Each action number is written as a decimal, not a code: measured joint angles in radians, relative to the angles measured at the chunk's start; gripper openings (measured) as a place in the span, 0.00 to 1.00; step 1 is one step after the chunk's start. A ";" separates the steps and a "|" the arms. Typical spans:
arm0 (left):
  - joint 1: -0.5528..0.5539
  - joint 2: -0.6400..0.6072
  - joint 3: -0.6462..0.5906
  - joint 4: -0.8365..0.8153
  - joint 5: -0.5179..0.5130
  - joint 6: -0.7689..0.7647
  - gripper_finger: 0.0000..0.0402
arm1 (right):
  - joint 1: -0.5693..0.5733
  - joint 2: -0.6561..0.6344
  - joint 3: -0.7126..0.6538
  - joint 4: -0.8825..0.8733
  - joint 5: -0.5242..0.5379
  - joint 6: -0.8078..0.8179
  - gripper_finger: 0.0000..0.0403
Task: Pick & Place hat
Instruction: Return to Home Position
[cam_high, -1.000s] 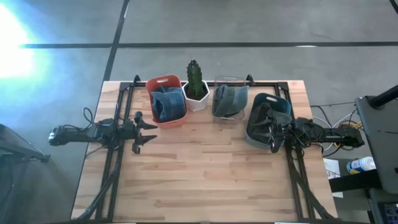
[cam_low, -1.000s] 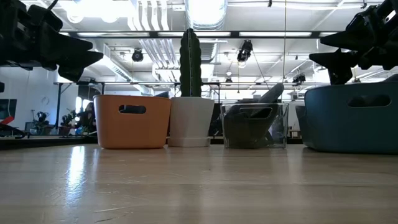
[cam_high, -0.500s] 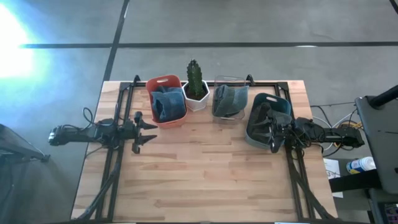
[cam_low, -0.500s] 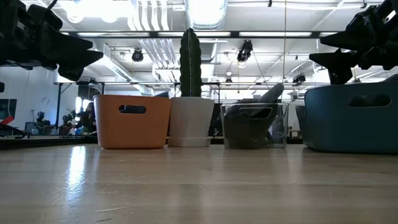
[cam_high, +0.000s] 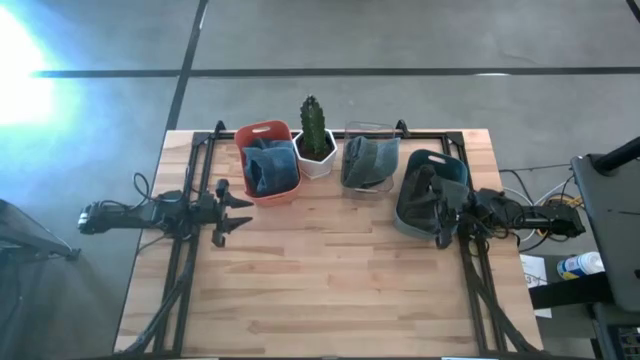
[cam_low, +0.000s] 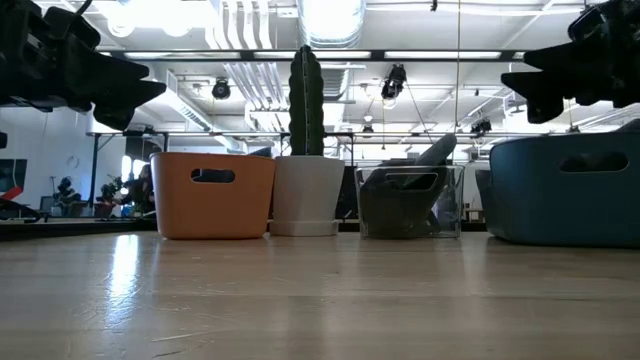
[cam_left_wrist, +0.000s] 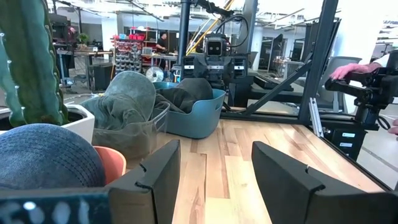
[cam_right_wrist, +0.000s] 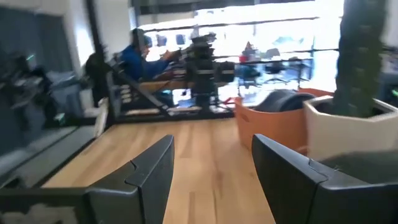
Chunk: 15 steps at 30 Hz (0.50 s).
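Three hats sit in bins along the far side. A blue hat (cam_high: 270, 166) fills the orange bin (cam_high: 262, 132), a grey-green hat (cam_high: 371, 158) lies in the clear bin (cam_low: 408, 205), and a dark hat (cam_high: 419, 190) lies in the teal bin (cam_high: 452, 168). My right gripper (cam_high: 438, 213) is open and hangs empty above the teal bin's near part (cam_low: 560, 190). Its fingers (cam_right_wrist: 146, 177) point level toward the table's left. My left gripper (cam_high: 243, 212) waits open near the left edge, just in front of the orange bin.
A cactus in a white pot (cam_high: 316, 140) stands between the orange and clear bins. Black frame rails (cam_high: 182, 270) run along both table sides. The near half of the wooden top (cam_high: 320, 290) is bare. A person (cam_right_wrist: 140, 59) sits in the room beyond.
My right gripper has barely moved and is still above the teal bin. It stays open and empty. The hats and my left arm have not moved.
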 joint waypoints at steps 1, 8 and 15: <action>0.000 0.000 0.000 0.000 0.000 0.000 0.48 | 0.000 0.000 0.000 -0.004 -0.024 -0.018 0.52; 0.000 0.000 0.000 0.000 0.000 0.000 0.48 | 0.033 0.000 0.000 -0.048 -0.060 -0.127 0.52; 0.000 0.000 0.000 0.000 0.001 0.000 0.48 | 0.036 0.000 0.000 -0.063 -0.022 -0.198 0.52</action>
